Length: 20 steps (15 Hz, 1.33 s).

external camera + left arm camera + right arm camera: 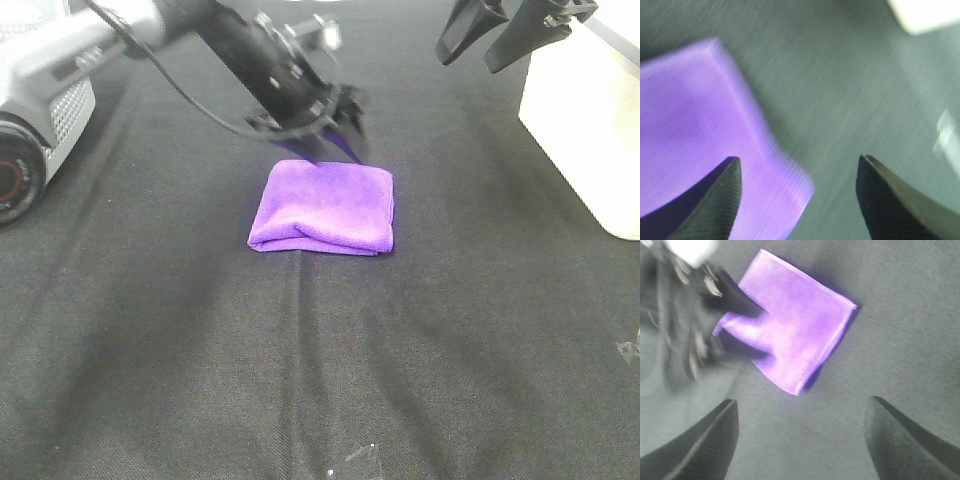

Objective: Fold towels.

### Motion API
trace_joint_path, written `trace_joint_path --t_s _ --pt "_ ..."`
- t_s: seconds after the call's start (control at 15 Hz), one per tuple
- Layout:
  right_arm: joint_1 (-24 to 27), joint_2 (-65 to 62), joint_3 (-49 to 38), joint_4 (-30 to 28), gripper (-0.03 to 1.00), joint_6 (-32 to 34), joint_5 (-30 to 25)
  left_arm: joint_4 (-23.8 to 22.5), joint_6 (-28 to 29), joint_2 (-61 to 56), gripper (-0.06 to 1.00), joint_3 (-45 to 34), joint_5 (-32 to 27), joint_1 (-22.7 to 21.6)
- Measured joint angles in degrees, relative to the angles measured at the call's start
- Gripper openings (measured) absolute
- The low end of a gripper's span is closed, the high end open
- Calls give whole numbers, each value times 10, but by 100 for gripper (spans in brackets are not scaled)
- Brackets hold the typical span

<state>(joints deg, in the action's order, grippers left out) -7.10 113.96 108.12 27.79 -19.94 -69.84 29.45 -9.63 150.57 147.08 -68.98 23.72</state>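
The purple towel [323, 206] lies folded into a small rectangle on the black table cloth [300, 360]. My left gripper [334, 138] hovers over the towel's far edge, jaws open and empty; its wrist view shows the towel's corner [700, 130] under one finger [720, 200]. My right gripper [503, 32] is raised at the far right, open and empty; its wrist view looks down on the towel [790, 330] and on the left gripper [695, 315] next to it.
A white box [590, 120] stands at the right edge. The grey part with a round dark end at my left arm's joint shows at the far left. Small bits of clear tape lie near the front edge [355, 462].
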Motion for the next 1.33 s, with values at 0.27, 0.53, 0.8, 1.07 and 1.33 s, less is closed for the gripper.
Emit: trace_joint_path --t_s 0.27,0.53,0.8,1.07,1.33 --pt "0 0 0 0 69 2 0 -23 51 -10 62 21 -3 -15" --pt "0 -16 0 -22 69 22 -1 -156 68 -102 62 -34 -6 -51" --pt "5 -49 0 -123 69 93 -1 -280 106 -260 67 -171 -6 -112" --pt "34 -111 -19 -148 69 121 0 -303 88 -406 73 -323 -7 -209" --pt "35 -275 -189 -152 77 136 1 -303 72 -590 73 -511 -6 -254"
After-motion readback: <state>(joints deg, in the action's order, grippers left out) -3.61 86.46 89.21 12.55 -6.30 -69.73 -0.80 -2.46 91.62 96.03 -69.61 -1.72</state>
